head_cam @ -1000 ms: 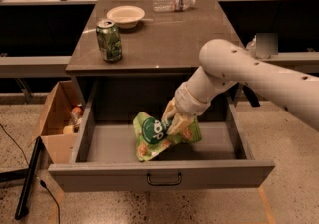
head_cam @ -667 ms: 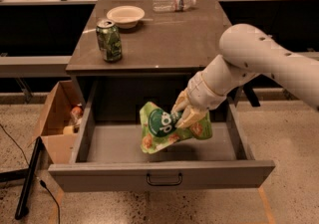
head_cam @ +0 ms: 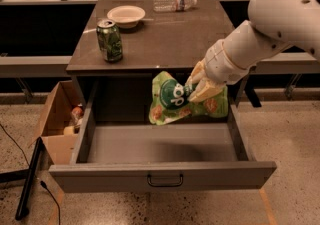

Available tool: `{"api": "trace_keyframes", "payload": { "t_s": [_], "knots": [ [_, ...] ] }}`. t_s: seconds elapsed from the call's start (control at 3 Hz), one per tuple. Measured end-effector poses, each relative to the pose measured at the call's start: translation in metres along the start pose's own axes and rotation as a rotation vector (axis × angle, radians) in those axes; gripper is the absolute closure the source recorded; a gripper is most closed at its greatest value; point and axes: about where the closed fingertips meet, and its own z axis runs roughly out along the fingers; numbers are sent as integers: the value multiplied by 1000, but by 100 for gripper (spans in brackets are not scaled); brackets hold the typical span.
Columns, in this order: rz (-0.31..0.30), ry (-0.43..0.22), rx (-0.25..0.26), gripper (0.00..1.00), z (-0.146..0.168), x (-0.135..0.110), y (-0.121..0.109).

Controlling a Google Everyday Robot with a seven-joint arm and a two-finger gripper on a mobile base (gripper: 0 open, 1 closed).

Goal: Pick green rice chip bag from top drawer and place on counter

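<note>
The green rice chip bag [head_cam: 172,99] hangs in the air above the open top drawer [head_cam: 160,169], just below the front edge of the counter [head_cam: 165,39]. It is light green with a dark round logo and pictured chips. My gripper [head_cam: 199,88] is shut on the bag's middle, its cream fingers pinching the crinkled pouch. The white arm reaches in from the upper right. The drawer is pulled fully out and its grey floor shows bare under the bag.
On the counter stand a green soda can [head_cam: 109,40] at the front left, a white bowl [head_cam: 126,16] behind it and a clear plastic bottle [head_cam: 174,2] lying at the back. A cardboard box [head_cam: 57,119] with items sits on the floor left of the drawer.
My gripper has lifted the bag up out of the drawer, from near the drawer floor to just under the counter's front edge, and moved it slightly right.
</note>
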Motion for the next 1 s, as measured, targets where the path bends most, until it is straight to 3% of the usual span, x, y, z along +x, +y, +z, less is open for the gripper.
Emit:
{"api": "trace_keyframes", "payload": {
  "t_s": [0.33,1.0],
  "knots": [
    [8,41,49,100,-27,5,-26],
    [-49,78,130,100,-66,20,-117]
  ]
}}
